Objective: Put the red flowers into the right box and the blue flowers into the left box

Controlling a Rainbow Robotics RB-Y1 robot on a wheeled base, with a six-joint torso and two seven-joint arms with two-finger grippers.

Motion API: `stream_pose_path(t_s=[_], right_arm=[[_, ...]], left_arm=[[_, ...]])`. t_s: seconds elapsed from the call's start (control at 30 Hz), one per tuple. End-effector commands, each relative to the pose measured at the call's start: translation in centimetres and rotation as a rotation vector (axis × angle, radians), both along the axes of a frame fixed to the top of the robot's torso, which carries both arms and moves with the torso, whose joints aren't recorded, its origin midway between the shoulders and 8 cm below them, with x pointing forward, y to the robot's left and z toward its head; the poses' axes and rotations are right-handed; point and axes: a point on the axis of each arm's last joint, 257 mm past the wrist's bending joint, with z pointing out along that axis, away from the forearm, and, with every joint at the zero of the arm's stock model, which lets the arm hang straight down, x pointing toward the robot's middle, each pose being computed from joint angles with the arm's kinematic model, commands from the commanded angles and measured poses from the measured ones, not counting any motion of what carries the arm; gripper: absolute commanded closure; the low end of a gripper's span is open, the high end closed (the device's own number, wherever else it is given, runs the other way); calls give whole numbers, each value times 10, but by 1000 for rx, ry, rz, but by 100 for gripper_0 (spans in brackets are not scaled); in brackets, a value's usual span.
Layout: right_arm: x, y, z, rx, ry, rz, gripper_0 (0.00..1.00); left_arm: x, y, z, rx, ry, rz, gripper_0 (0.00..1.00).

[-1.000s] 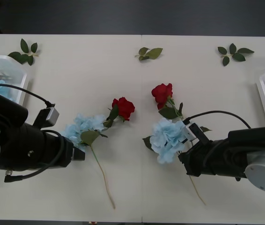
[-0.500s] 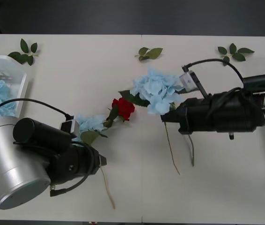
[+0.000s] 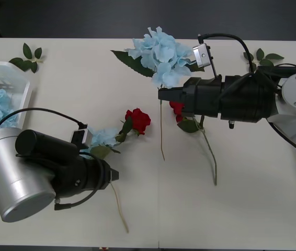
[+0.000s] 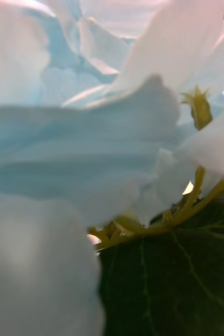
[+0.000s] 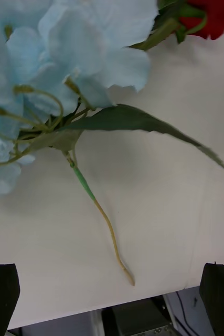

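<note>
The right end effector [image 3: 161,94] is holding a blue hydrangea [image 3: 161,56] aloft, its stem dangling beneath. The left end effector [image 5: 112,299] is hovering wide open, another blue hydrangea [image 5: 43,63] lying just ahead on the tabletop [image 3: 85,83].

Both arms share 1 build: a brushed-silver cylindrical segment leading into a matte black forearm, with thin black cables looping over the casing to a small grey box on each wrist. The left pincer [image 5: 112,294] has 2 flat black fingers [image 5: 1,291] with squared tips, seen at the lower corners of its wrist picture.
</note>
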Motion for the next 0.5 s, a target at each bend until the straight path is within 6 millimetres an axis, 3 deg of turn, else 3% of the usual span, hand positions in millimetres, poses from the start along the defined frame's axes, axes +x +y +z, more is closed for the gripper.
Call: stream_pose_path(t_s=[0.03,0.5], right_arm=[[0,15,22,41,-117,37,100],[-2,31,46,171,-203,64,100]], left_arm=[[14,9,29,-20,-63,-83,0],[13,12,78,-70,-186,-419,0]])
